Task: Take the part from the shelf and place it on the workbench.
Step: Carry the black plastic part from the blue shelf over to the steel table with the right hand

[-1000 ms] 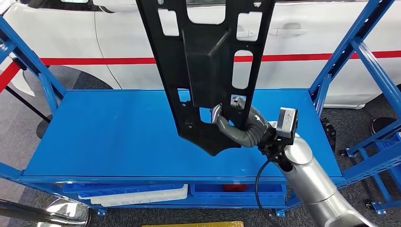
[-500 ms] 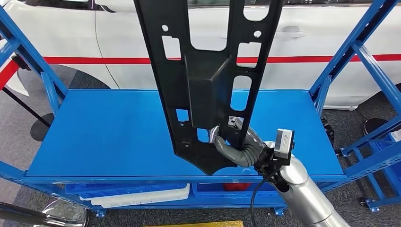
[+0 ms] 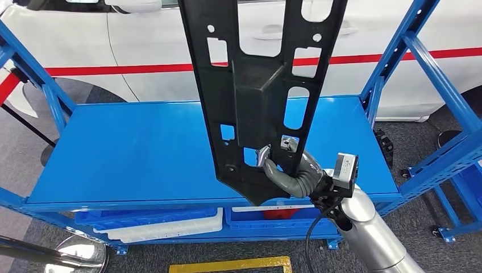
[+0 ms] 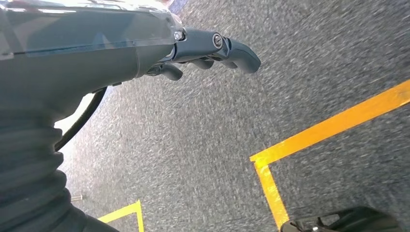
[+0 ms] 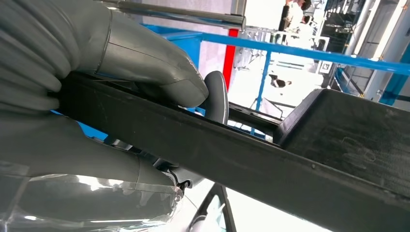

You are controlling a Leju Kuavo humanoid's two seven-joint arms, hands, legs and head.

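A long black plastic part [image 3: 258, 96] with several cut-out holes stands nearly upright in the head view, its lower end lifted above the blue shelf top [image 3: 136, 153]. My right hand [image 3: 293, 173] grips that lower end, fingers hooked through a hole. In the right wrist view the thumb [image 5: 150, 63] presses on the part's black edge [image 5: 232, 154]. My left hand [image 4: 208, 50] hangs over grey carpet, its fingers curled in with nothing in them.
Blue shelf uprights [image 3: 420, 62] slant up at the right and another upright [image 3: 34, 85] at the left. A white car stands behind the shelf and a red barrier belt. Blue bins [image 3: 165, 224] sit on the lower level. Yellow floor tape [image 4: 309, 140] crosses the carpet.
The whole head view has shifted, so the camera has moved. The part and my right hand now sit slightly lower and nearer the shelf's front edge, grip unchanged.
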